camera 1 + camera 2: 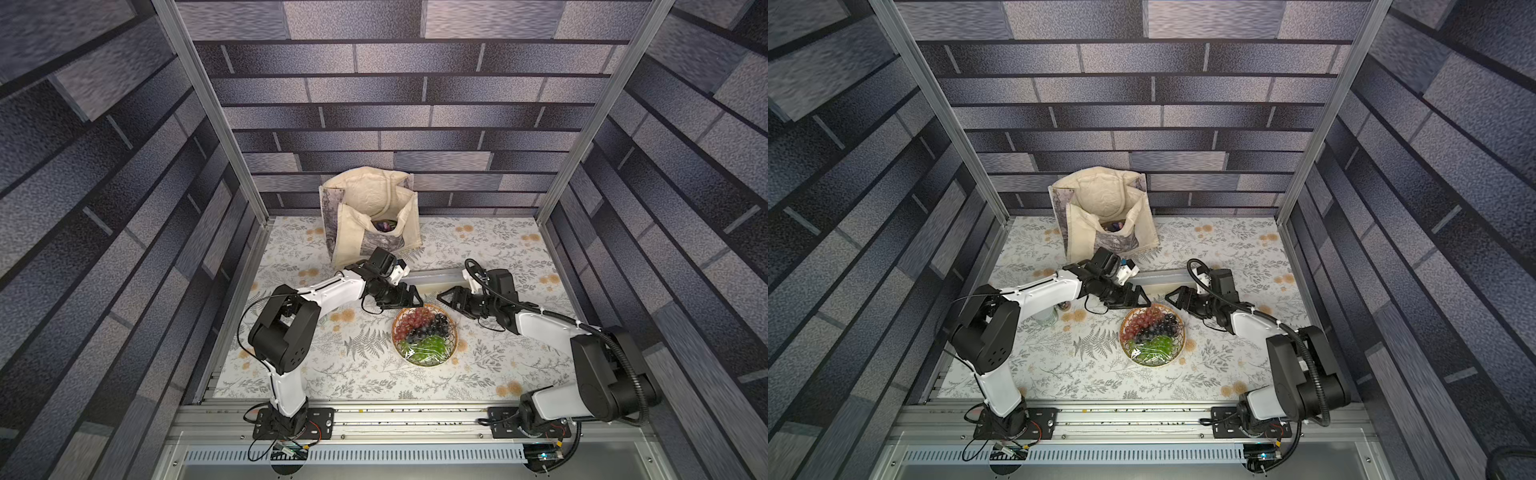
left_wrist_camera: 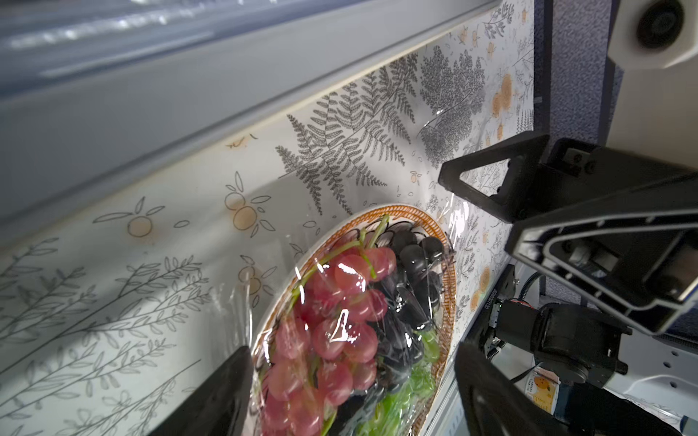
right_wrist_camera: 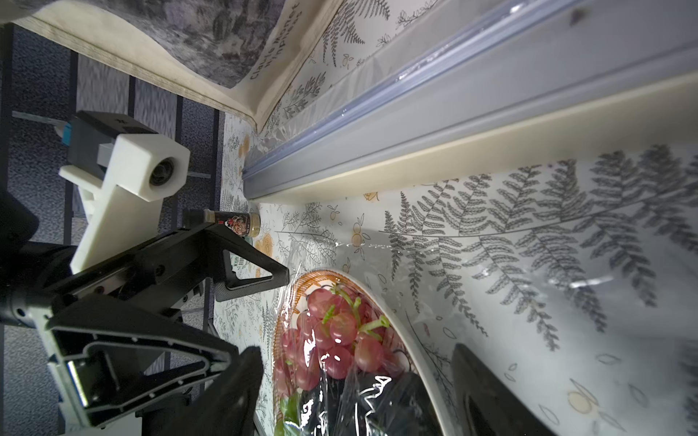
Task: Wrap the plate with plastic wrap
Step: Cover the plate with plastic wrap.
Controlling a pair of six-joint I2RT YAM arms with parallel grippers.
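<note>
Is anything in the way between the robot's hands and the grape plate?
No, nothing visible. The left gripper and right gripper are open right by the plate's far rim. Only the plastic wrap lies over the grapes.

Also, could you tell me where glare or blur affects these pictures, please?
In the left wrist view, the dispenser box is smeared soft, and white glare sits on the plastic wrap over the red grapes; in the right wrist view, the near fingers are dark blurs; in both top views, the frame posts splay outward, a wide-angle effect.
</note>
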